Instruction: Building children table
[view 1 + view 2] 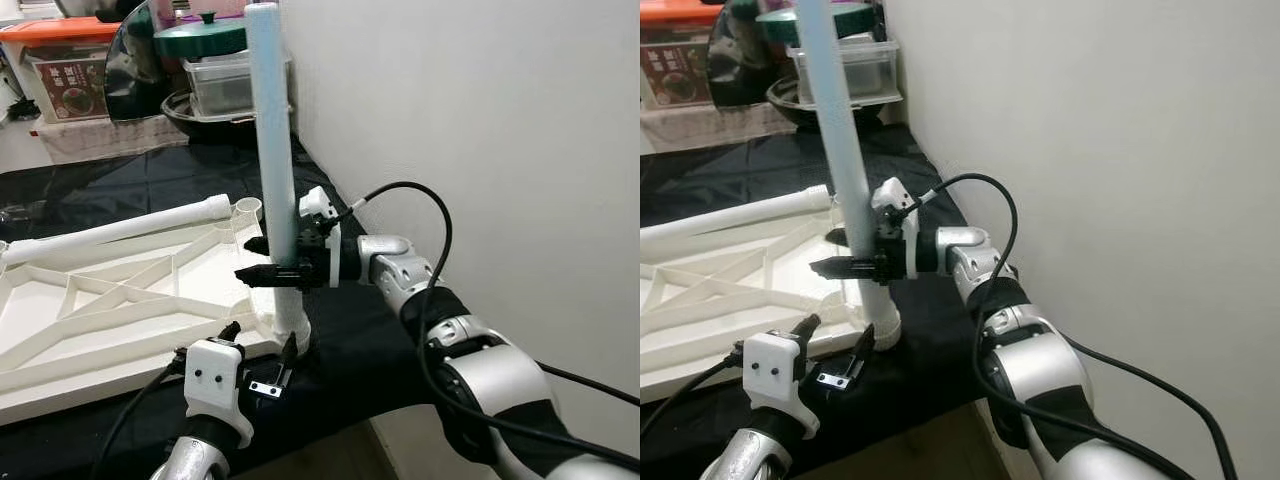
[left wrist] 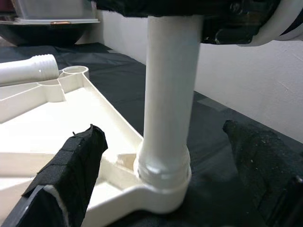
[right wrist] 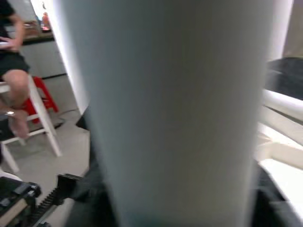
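Across the lower left of the frame lies the upturned tabletop (image 1: 90,330) on black cloth (image 1: 150,175); at centre an upright leg (image 1: 275,170) sits in its corner socket, right gripper (image 1: 270,262) clenched round it, left gripper (image 1: 262,350) released below; next, likely twisting it tight

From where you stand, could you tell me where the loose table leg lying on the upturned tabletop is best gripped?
Grip the loose table leg mid-shaft, from above, fingers straddling it. It lies flat across the tabletop, so its round smooth shaft is open on top, and its threaded end stays free for the empty socket.
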You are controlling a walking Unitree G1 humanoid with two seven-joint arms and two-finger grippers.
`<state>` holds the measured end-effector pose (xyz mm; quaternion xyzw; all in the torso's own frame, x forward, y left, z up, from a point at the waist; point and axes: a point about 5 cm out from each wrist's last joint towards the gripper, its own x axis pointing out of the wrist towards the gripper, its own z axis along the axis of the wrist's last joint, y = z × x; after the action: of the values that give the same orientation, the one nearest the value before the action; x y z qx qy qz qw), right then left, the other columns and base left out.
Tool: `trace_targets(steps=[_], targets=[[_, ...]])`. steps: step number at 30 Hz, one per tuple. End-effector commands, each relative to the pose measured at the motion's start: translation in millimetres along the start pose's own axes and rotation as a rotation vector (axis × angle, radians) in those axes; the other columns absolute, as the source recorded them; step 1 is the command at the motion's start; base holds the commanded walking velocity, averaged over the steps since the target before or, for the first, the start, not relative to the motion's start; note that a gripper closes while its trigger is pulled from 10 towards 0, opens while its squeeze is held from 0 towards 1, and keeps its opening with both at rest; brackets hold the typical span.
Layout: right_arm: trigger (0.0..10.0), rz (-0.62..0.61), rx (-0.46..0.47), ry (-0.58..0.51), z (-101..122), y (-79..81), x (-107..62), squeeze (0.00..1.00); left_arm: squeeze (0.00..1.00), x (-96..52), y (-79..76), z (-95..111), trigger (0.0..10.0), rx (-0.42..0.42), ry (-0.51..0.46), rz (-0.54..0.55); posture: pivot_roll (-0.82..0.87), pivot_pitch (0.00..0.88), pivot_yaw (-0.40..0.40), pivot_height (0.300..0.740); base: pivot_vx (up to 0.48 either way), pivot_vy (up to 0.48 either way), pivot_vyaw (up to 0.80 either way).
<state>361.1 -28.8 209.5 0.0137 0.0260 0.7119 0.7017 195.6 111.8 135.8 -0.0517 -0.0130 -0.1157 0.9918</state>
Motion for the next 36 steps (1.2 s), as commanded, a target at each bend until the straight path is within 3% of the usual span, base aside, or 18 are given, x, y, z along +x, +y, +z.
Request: trace_targets(steps=[1,5,7,8,9,11,12,13,16,21,23,26,27,30,31,32,33,36], targets=[[0.0,0.064,0.011,-0.026,4.1,3.8,6.9,0.0,0.0,-1.0,0.2,-5.2,10.0,0.006,0.017,0.002,0.02,0.0,-0.023,0.74,0.0,0.0,0.0],[0.0,-0.042,0.0,-0.057,-0.7,1.2,12.3,0.0,0.0,-0.5,-1.3,-5.7,10.0,0.005,0.014,-0.003,0.02,0.0,-0.023,0.74,0.0,0.0,0.0],[0.0,-0.204,0.002,-0.056,-5.0,-5.8,15.0,0.0,0.0,-0.2,-1.7,-5.7,10.0,0.004,0.012,-0.002,0.02,0.0,-0.025,0.74,0.0,0.0,0.0],[0.0,-0.204,0.002,-0.056,-5.0,-5.8,15.0,0.0,0.0,-0.2,-1.7,-5.7,10.0,0.004,0.012,-0.002,0.02,0.0,-0.025,0.74,0.0,0.0,0.0],[0.0,-0.331,0.016,-0.043,-8.0,-11.6,15.2,0.0,0.0,-0.3,-1.7,-5.7,10.0,0.005,0.012,-0.001,0.01,0.0,-0.023,0.74,0.0,0.0,0.0],[0.0,-0.331,0.016,-0.043,-8.0,-11.6,15.2,0.0,0.0,-0.3,-1.7,-5.7,10.0,0.005,0.012,-0.001,0.01,0.0,-0.023,0.74,0.0,0.0,0.0],[0.0,-0.442,0.039,-0.032,-11.4,-16.4,14.3,0.0,0.0,-0.3,-1.5,-5.7,10.0,0.005,0.011,0.0,0.01,0.0,-0.023,0.74,0.0,0.0,0.0],[0.0,-0.64,0.073,-0.002,-18.9,-24.4,8.5,0.0,0.0,-0.1,-1.2,-5.8,10.0,0.007,0.011,0.0,0.01,0.0,-0.023,0.74,0.0,0.0,0.0],[0.0,-1.214,0.189,0.041,-38.3,-40.8,-26.6,0.0,0.0,1.1,-1.1,-5.2,10.0,0.009,0.006,0.003,-0.02,0.0,-0.021,0.74,0.0,0.0,0.0],[0.0,-1.321,0.213,0.04,-41.1,-42.4,-35.5,0.0,0.0,1.1,-1.3,-5.3,10.0,0.009,0.006,0.003,-0.02,0.0,-0.021,0.74,0.0,0.0,0.0],[0.0,-1.544,0.272,0.011,-46.6,-42.2,-47.7,0.0,0.0,1.5,-2.3,-6.5,10.0,0.013,0.009,-0.008,-0.03,0.0,-0.006,0.74,0.0,0.0,0.0],[0.0,-1.576,0.321,-0.046,-48.5,-37.2,-31.1,0.0,0.0,2.3,-3.4,-6.4,10.0,0.018,0.007,-0.015,-0.02,0.0,-0.005,0.74,0.0,0.0,0.0],[3.6,-1.543,0.336,-0.071,-47.3,-35.5,-22.1,0.0,0.0,2.4,-3.6,-6.3,10.0,0.02,0.006,-0.016,-0.02,0.0,-0.005,0.74,0.0,0.0,0.0],[3.6,-1.522,0.342,-0.084,-46.1,-34.7,-16.5,0.0,0.0,2.5,-3.6,-6.3,10.0,0.02,0.006,-0.017,-0.02,0.0,-0.005,0.74,0.0,0.0,0.0],[10.0,-1.472,0.299,-0.102,-40.7,-34.7,-11.4,0.0,0.0,2.3,-3.3,-5.9,10.0,0.022,0.005,-0.016,-0.02,0.0,-0.009,0.74,0.0,0.0,0.0],[10.0,-1.472,0.299,-0.102,-40.7,-34.7,-11.4,0.0,0.0,2.3,-3.3,-5.9,10.0,0.022,0.005,-0.016,-0.02,0.0,-0.009,0.74,0.0,0.0,0.0],[10.0,-1.424,0.264,-0.132,-35.0,-34.6,-7.3,1.0,0.0,2.4,-3.1,-5.5,10.0,0.022,0.003,-0.014,-0.02,0.0,-0.012,0.74,0.0,0.0,0.0],[10.0,-1.318,0.181,-0.196,-23.0,-35.0,-5.2,1.0,0.0,2.4,-2.9,-5.3,10.0,0.022,0.001,-0.011,-0.02,0.0,-0.012,0.74,0.0,0.0,0.0]])
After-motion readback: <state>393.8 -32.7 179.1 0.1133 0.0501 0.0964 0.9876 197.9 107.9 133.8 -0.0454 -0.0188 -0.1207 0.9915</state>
